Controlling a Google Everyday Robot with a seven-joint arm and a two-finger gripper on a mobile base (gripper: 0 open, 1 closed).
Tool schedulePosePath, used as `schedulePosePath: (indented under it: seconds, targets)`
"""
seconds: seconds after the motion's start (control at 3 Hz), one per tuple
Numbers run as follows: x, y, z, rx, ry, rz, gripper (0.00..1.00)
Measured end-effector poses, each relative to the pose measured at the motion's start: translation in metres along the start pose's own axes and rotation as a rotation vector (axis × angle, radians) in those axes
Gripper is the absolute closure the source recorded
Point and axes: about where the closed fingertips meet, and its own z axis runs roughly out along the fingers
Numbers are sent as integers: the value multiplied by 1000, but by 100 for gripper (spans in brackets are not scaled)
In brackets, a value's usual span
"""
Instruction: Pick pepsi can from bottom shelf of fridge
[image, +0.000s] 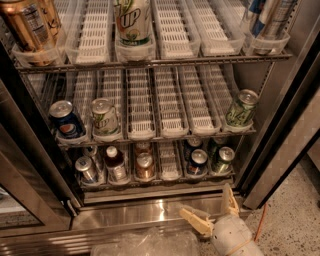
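The fridge (280, 145) stands open with three wire racks. On the bottom shelf (169, 167) the pepsi can (197, 163), dark navy with a silver top, stands at the front, second lane from the right. A green can (222, 159) stands just right of it. My gripper (206, 201) is open and empty. It is low over the steel sill (135, 212), in front of and slightly below the pepsi can, and touches nothing.
The bottom shelf also holds a silver can (86, 169), a small bottle (115, 164) and a brown can (145, 166). On the middle rack stand a brighter blue logo can (66, 120) and two green cans (105, 116) (241, 109). Crumpled clear plastic (150, 244) lies on the floor.
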Motion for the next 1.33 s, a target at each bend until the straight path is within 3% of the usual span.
schedulePosePath:
  seconds: [0.67,1.0,1.33]
  targets:
    - [15,-15,11,48,-20,-63,0]
    - [14,-15,11,48,-20,-63,0]
    - [22,-21,14,84,-4,-83,0]
